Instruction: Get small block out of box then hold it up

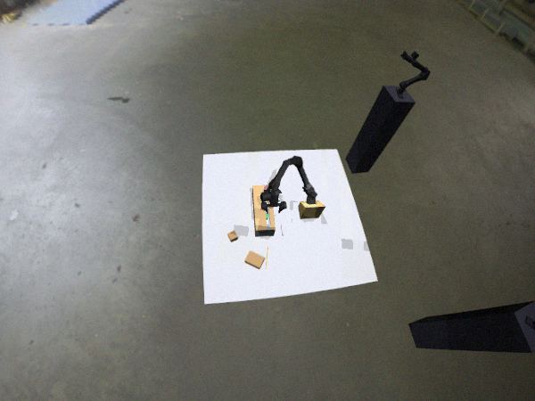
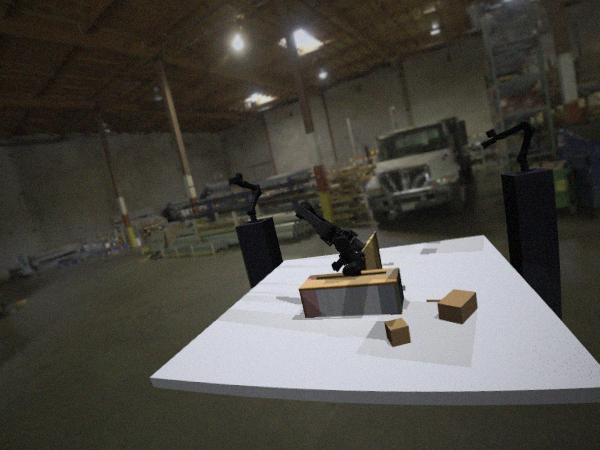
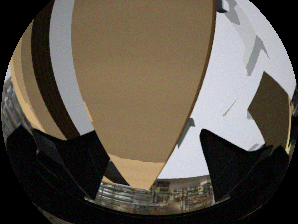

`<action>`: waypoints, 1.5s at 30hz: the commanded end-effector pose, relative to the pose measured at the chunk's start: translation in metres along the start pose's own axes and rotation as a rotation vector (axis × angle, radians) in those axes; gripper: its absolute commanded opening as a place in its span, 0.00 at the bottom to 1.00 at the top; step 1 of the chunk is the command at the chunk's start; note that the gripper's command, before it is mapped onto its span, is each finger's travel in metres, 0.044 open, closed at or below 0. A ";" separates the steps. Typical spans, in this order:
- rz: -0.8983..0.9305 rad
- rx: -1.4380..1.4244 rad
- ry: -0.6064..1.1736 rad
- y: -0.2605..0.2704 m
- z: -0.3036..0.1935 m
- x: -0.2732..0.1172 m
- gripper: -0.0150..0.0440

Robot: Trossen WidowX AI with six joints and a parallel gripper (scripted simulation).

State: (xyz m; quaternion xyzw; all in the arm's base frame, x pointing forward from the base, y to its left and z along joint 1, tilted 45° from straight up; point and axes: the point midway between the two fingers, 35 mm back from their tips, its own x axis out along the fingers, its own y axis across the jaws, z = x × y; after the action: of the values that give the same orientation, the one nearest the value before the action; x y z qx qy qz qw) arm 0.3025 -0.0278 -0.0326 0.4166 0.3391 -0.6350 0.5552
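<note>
Hanging over long wooden box (image 1: pixel 258 209) (image 2: pixel 350 281), end effector (image 1: pixel 274 208) (image 2: pixel 344 270) (image 3: pixel 162 129) spreads fingers wide, nothing in them. Small brown cube (image 1: pixel 233 236) (image 2: pixel 398 332) sits on white worktop (image 1: pixel 312 258) (image 2: pixel 280 360), apart from box.

The bent arm (image 1: pixel 295 160) (image 2: pixel 325 230) holds its pincer (image 1: pixel 274 208) (image 3: pixel 162 129) open.

Whse bkgd, pale walls (image 2: pixel 40 175) rising behind, bare conc. flr (image 1: pixel 134 290) (image 2: pixel 100 325) spreading around, white truck (image 2: pixel 412 172) standing nr. stacked matls., tall rack (image 2: pixel 492 75) looming at R, ceiling lamp (image 2: pixel 237 42) glowing, skylight (image 2: pixel 306 42) letting in light
</note>
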 end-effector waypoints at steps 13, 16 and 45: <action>0.001 -0.002 0.003 0.000 -0.005 0.001 0.93; 0.001 -0.002 0.003 0.000 -0.008 0.002 0.93; 0.002 -0.002 0.005 0.000 -0.036 0.012 0.93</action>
State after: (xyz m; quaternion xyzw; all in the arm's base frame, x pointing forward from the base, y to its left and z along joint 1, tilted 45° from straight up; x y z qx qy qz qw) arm 0.3057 -0.0047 -0.0545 0.4156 0.3403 -0.6338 0.5566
